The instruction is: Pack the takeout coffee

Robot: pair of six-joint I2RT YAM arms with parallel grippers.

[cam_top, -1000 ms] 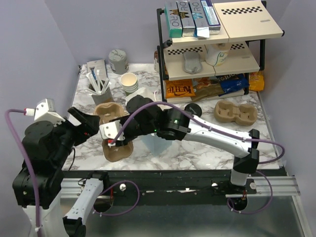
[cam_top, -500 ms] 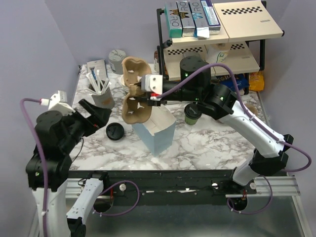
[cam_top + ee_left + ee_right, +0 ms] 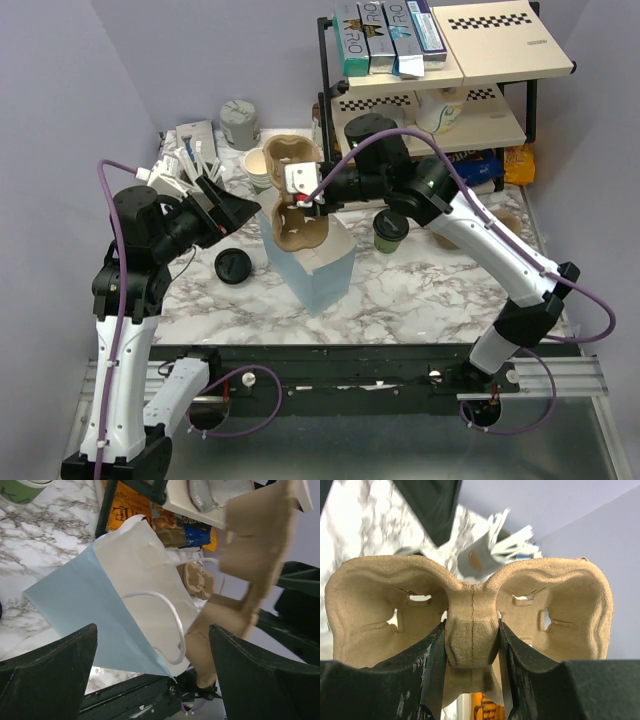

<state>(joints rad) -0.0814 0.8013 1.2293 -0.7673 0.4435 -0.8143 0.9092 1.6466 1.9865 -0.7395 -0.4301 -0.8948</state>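
Takeout coffee, a small green-sided paper cup with a round black plastic lid [image 3: 390, 231], standing upright on the white marbled tabletop [image 3: 400, 300], just in front of the black-framed shelf rack [image 3: 497, 128] and just right of the light blue paper bag [image 3: 322, 270] with white cord handles, apart from the fingers of both grippers. Right gripper [image 3: 472, 645] pinching the central ridge of a brown moulded-pulp two-cup carrier [image 3: 296, 210], fingers pressing in from either side of that ridge and holding the carrier on end at the bag's open mouth. Lower cup well overlapping the bag's rim in the overhead view, with no telling whether it is sitting inside the bag or just beside it. Left gripper [image 3: 152, 630] hovering at the bag's left side, fingers spreading wide around nothing and facing the bag's mouth. Loose flat black lid [image 3: 232, 266] lying on the marble left of the bag, near the left gripper. Second brown pulp carrier [image 3: 197, 579] lying flat on the table beyond the bag, close to the rack's bottom shelf.
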